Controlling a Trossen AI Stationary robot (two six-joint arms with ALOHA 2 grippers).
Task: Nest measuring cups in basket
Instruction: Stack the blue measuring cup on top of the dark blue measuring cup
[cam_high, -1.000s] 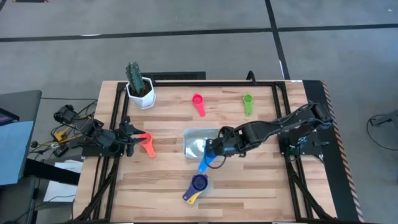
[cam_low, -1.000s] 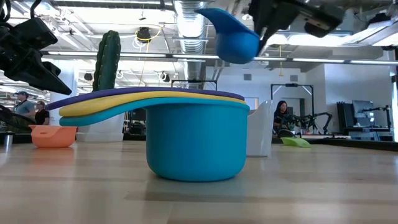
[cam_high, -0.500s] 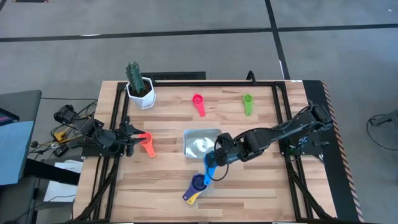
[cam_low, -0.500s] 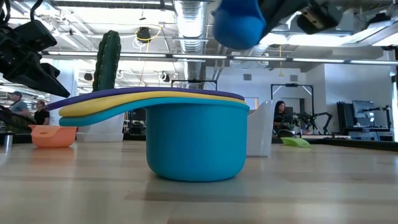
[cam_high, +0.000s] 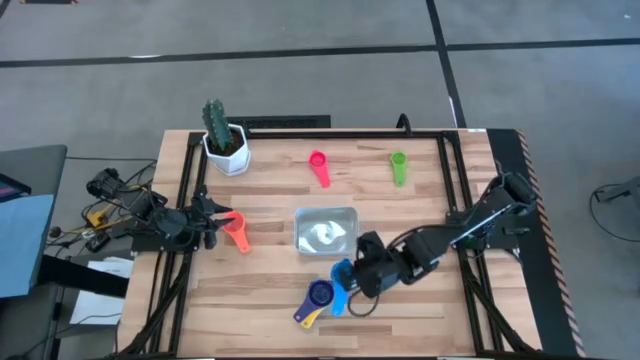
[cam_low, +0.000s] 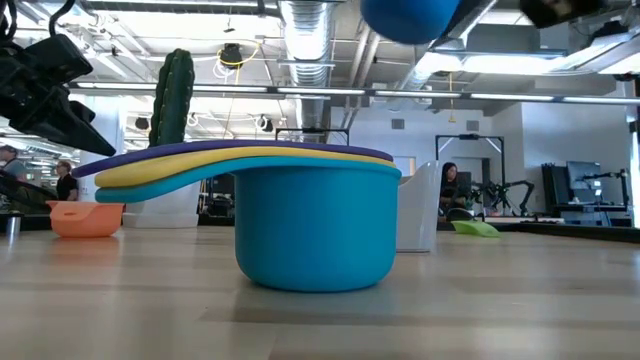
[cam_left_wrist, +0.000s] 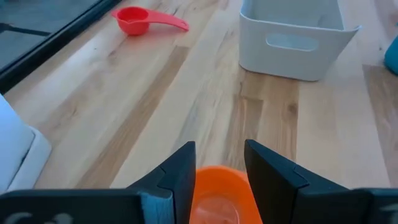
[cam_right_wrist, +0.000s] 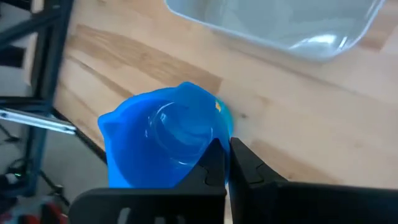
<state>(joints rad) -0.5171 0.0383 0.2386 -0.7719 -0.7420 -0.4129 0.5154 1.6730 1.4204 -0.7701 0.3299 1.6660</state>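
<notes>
With our right hand clamped on the rim of the blue plastic measuring cup near the counter's front edge, we should lower it level, bowl centred, onto the purple-yellow-teal nested stack just beside it.

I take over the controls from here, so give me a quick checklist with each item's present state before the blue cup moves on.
1. Right hand shut on the blue cup: ok.
2. Blue cup lifted off the table: ok, it hangs high in the low view.
3. Blue cup over the basket: not ok, it is nearer the front edge, beside the stacked cups.
4. Basket free to receive cups: ok, nothing shows inside.
5. Left hand out of the way: ok, open at the orange cup on the left side.
6. Pink cup and green cup not yet collected: ok.
</notes>
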